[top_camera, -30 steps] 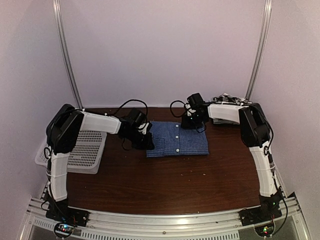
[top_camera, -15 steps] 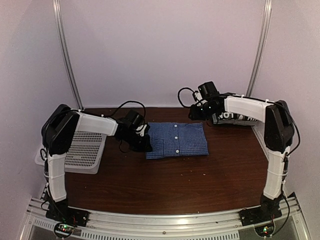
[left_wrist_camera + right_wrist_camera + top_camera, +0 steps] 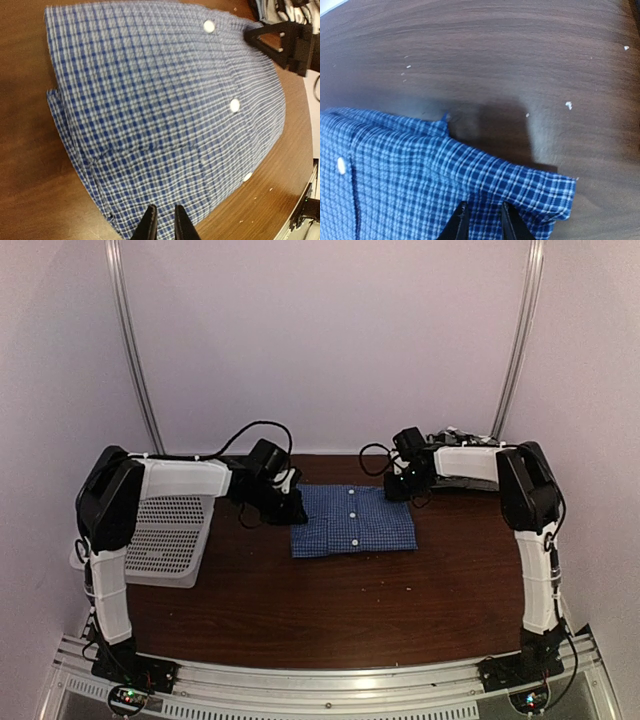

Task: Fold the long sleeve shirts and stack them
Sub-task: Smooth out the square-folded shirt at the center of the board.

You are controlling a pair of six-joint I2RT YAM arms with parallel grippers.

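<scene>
blue checked shirt (image 3: 354,521) folded | left claw (image 3: 165,209) narrow over edge; right claw (image 3: 483,206) narrow over corner; grip unclear

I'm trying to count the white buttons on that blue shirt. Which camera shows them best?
The left wrist view: three buttons stand out large on the blue shirt. The top view shows them too, but tiny. The right wrist view catches only one.
</scene>
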